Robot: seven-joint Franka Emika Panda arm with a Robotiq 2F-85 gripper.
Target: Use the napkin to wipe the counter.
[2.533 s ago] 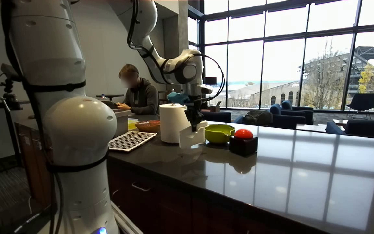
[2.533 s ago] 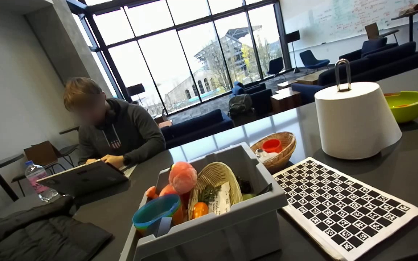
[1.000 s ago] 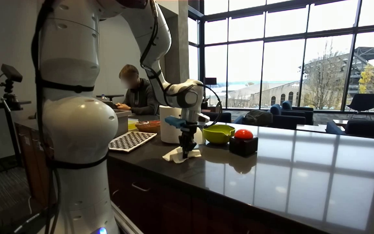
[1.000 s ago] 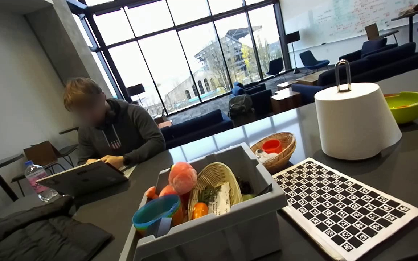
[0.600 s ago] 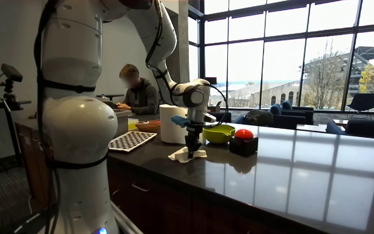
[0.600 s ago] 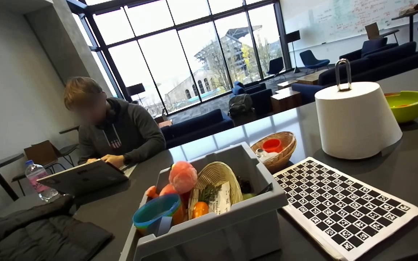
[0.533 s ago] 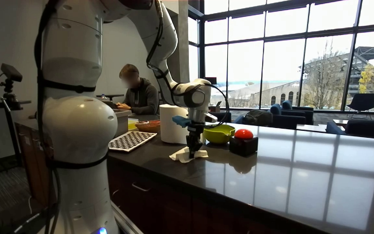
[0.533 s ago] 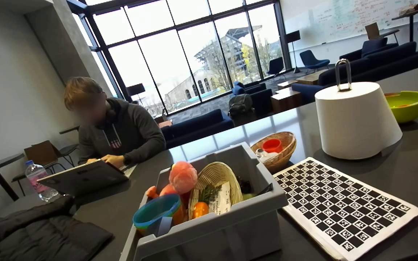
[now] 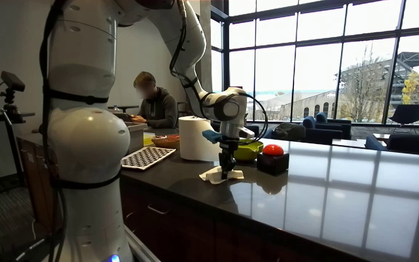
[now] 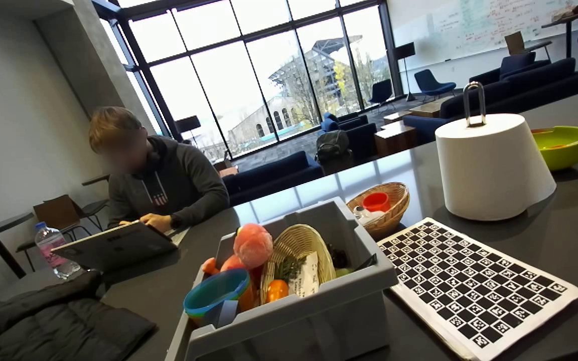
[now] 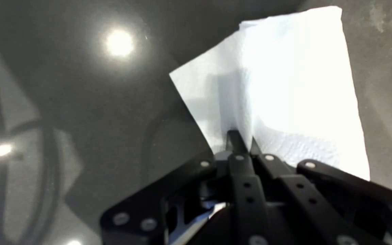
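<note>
The white napkin [image 9: 211, 176] lies partly spread on the dark glossy counter [image 9: 180, 183]. My gripper [image 9: 225, 175] points down with its fingertips at the napkin, low over the counter. In the wrist view the napkin [image 11: 301, 81] is folded, with a raised crease running between the fingertips of the gripper [image 11: 244, 141]. The fingers are nearly together and pinch that crease. A smaller flap spreads to the left and a wider part to the right. The dark counter [image 11: 107, 102] shows around it. The napkin and gripper are out of view in an exterior view that shows the counter [image 10: 570, 240].
A white paper roll [image 9: 196, 140] stands just behind the gripper. A green bowl [image 9: 249, 152] and a black box with a red button [image 9: 273, 163] stand to its right. A checkered board [image 9: 148, 158], a grey bin [image 10: 319, 321] and a wicker basket [image 10: 394, 215] stand farther left.
My gripper has come down with the napkin from above the counter, where it hung. The napkin now lies on the counter and has slid right with the gripper.
</note>
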